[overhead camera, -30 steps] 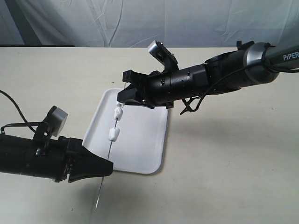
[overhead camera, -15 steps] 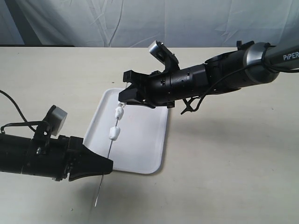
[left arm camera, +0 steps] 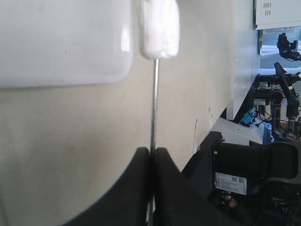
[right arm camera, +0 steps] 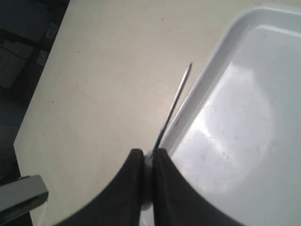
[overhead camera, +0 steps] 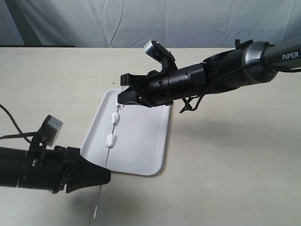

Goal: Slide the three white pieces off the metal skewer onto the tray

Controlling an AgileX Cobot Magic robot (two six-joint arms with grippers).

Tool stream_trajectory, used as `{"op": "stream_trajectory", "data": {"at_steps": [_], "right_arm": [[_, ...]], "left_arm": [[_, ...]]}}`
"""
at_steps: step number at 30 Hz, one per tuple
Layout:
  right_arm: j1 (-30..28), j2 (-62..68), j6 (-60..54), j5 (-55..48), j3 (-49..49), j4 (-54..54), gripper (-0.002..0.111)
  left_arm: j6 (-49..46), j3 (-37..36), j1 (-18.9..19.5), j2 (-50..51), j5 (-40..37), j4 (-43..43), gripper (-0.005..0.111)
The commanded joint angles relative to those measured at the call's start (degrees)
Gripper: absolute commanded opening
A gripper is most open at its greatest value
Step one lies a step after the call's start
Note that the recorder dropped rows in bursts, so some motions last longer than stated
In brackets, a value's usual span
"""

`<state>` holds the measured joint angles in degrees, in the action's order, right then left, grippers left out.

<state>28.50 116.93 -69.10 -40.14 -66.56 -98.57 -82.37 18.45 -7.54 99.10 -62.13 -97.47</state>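
Note:
The thin metal skewer [overhead camera: 107, 157] runs slanted above the white tray [overhead camera: 146, 146]. Two white pieces [overhead camera: 115, 119] [overhead camera: 111, 140] sit on its middle, apart from each other. A third white piece [overhead camera: 118, 106] is at the upper end, with my right gripper [overhead camera: 121, 97] shut on it. The right wrist view shows that piece [right arm camera: 147, 156] pinched between the fingers, the skewer tip [right arm camera: 178, 96] poking past over the tray rim [right arm camera: 207, 80]. My left gripper [overhead camera: 106, 175] is shut on the skewer's lower part, in front of the tray; the rod [left arm camera: 154, 103] rises from its tips [left arm camera: 152, 153] to a piece [left arm camera: 160, 28].
The skewer's free lower end [overhead camera: 95, 214] hangs over the bare beige table [overhead camera: 225, 155] near its front edge. A white backdrop [overhead camera: 150, 23] closes the far side. The right arm [overhead camera: 221, 75] stretches over the tray's far corner.
My left gripper has drawn back toward the front left, taking the skewer with it. The two free pieces shifted slightly left and down. The right gripper edged left, still on the top piece.

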Motion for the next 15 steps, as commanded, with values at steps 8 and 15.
{"op": "stream_trajectory", "data": {"at_steps": [8,15], "right_arm": [[-0.5,-0.1,-0.9,7.8,-3.2,-1.0,-0.001],[-0.5,-0.1,4.6,6.4,-3.2,8.1,0.025]], "left_arm": [[-11.5,-14.1,-0.1,0.2,-7.8,-1.4,0.000],[-15.4,-17.5,-0.1,0.2,-7.8,-2.5,0.000]]}}
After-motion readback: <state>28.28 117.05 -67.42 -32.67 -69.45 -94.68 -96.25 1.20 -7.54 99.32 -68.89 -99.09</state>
